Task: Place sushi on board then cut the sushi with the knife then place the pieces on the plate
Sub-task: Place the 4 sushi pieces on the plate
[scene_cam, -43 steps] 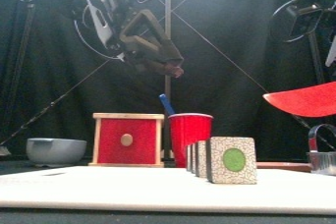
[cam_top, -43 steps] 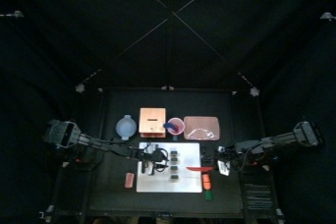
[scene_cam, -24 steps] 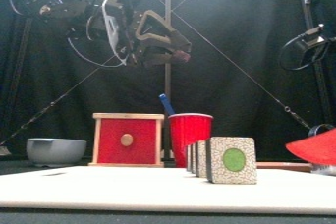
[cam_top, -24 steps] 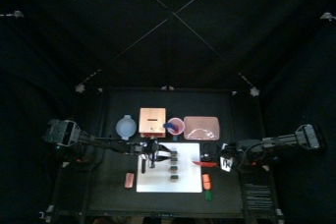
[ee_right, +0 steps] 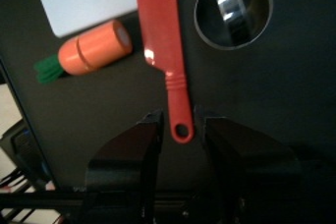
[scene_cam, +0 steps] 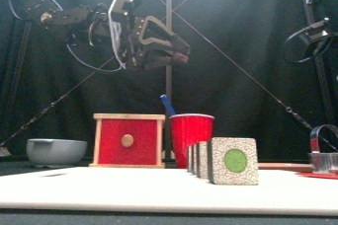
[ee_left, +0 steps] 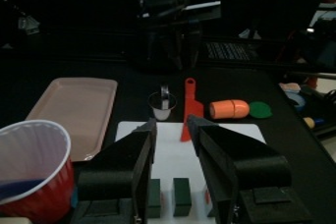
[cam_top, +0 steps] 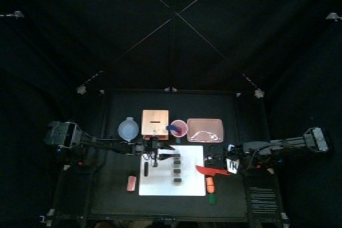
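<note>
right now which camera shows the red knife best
The right wrist view: the red knife runs across it end to end, handle nearest the right claw. The left wrist view shows it small, the top view a red sliver, the front view hardly any.

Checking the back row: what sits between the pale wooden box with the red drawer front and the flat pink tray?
The round red cup, as the top view shows.

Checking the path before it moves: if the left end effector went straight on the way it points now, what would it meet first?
Probably the right arm across the table; the left end effector points almost level towards it, jaws open. Depth is unclear.
</note>
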You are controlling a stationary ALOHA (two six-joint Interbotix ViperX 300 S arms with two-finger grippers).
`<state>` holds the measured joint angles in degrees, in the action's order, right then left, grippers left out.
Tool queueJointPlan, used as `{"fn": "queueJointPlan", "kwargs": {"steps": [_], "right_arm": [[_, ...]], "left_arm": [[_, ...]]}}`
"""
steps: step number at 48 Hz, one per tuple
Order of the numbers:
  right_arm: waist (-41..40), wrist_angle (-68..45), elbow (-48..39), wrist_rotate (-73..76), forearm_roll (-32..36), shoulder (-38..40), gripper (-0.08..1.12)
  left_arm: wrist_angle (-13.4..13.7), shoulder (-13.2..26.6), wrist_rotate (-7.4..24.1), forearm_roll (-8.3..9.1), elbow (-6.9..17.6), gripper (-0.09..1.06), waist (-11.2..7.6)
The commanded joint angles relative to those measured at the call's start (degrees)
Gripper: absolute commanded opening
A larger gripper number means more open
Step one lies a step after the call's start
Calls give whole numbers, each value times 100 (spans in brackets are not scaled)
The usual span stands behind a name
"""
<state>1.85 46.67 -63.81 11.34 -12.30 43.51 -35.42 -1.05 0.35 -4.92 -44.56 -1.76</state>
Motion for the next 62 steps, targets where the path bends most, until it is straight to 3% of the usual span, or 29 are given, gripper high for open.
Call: {"fn": "queueJointPlan", "kwargs": {"steps": [1,11,21,30,44,62], "right_arm": [[-79,-396,325,18,624,-62,72],[-272,-1811,563,44,1907,-527,72],[-519,-2927,817,-9,1767,-1327,77],[-519,-3577,1090,0,1758,-2030,85],[-501,-3850,1775,-18,1819,-3182,85],[-396,-3841,2443,-35,1819,-4210,84]], "left_arm": [[-62,-105,-18,-35,-79,72,53],[-53,-334,-9,-167,-457,72,62],[-9,-536,-9,-281,-817,72,62],[132,-615,0,-272,-1020,72,141],[633,-598,9,-264,-1046,72,255],[888,-598,0,-255,-1072,72,255]]}}
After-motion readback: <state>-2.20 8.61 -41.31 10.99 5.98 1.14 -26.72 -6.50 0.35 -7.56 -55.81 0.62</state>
